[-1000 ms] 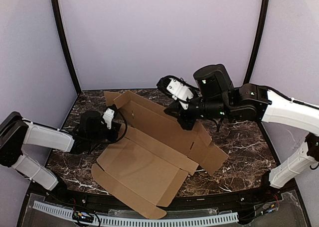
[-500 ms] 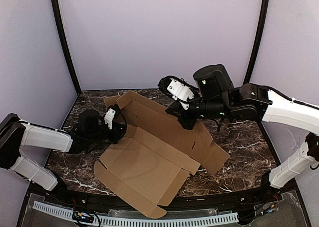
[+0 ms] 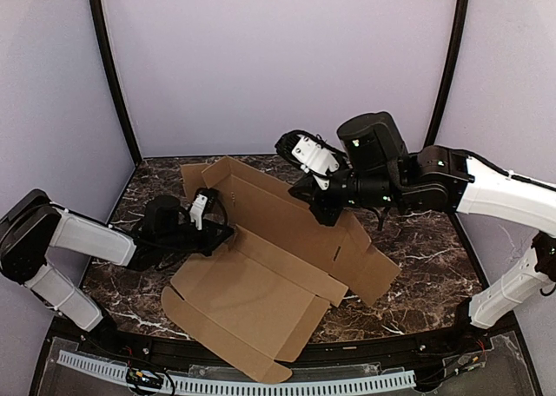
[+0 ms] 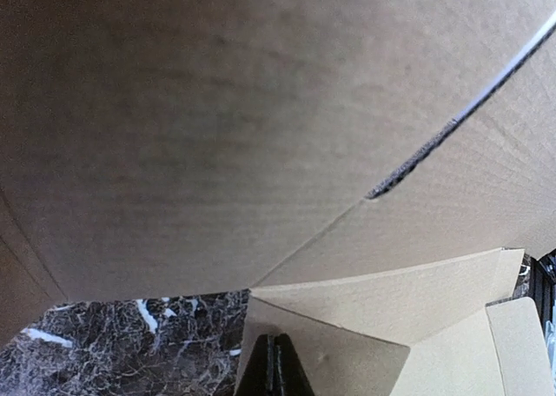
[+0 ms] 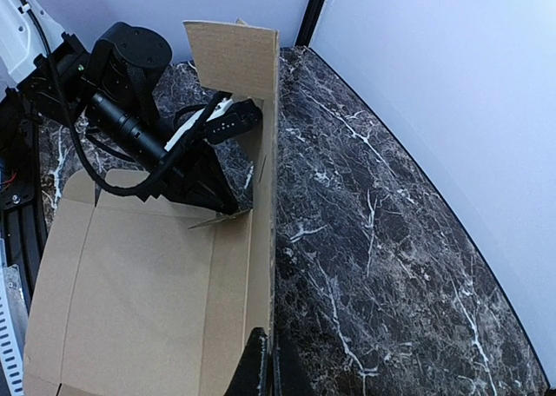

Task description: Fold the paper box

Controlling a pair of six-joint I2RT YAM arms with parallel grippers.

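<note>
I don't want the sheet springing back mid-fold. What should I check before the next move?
1. Right gripper pinching the box: ok, shut on the raised panel's edge.
2. Raised panel upright: ok, seen from the right wrist.
3. Left gripper shut: ok.
4. Left gripper holding the box: cannot tell; it is tucked against the cardboard.
5. Grippers apart: ok.
6. Box fully on the table: not ok, its near corner overhangs the front edge.
</note>
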